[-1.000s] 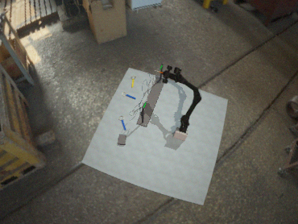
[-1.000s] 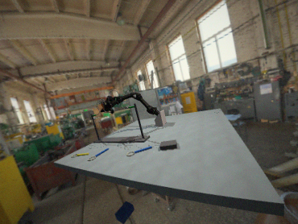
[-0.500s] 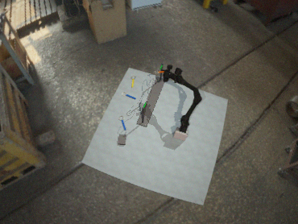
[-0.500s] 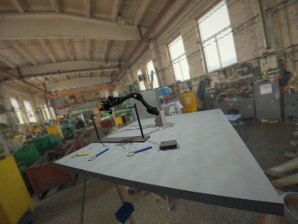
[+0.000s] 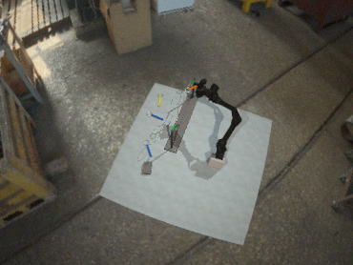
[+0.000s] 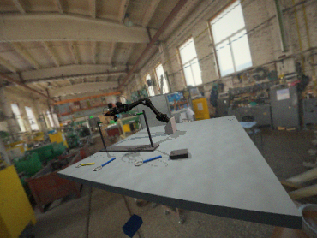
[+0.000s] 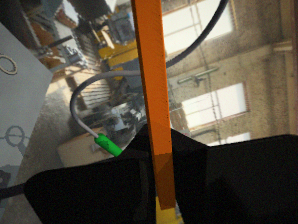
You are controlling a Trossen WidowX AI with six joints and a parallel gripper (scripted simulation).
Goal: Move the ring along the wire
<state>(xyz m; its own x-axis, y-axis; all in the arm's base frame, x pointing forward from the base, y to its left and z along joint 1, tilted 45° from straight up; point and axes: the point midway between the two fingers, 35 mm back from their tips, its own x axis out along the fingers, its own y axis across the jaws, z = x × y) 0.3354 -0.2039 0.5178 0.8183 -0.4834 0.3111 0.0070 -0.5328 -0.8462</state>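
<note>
The gripper (image 5: 197, 88) (image 7: 152, 128) is clamping the orange handle (image 5: 193, 88) (image 7: 156, 95) between its fingers. The handle is extending beside the green wire section (image 5: 193, 82) (image 7: 108, 145) at the far post; the ring appears to be sitting near that section, though its exact seating is unclear.

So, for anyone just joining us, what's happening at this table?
A black robot arm has its claw closed on the orange handle of a ring, up by the green part at one post of a bent wire. The ring hasn't been left at the other post. Yellow- and blue-handled rings lie on the table.
</note>
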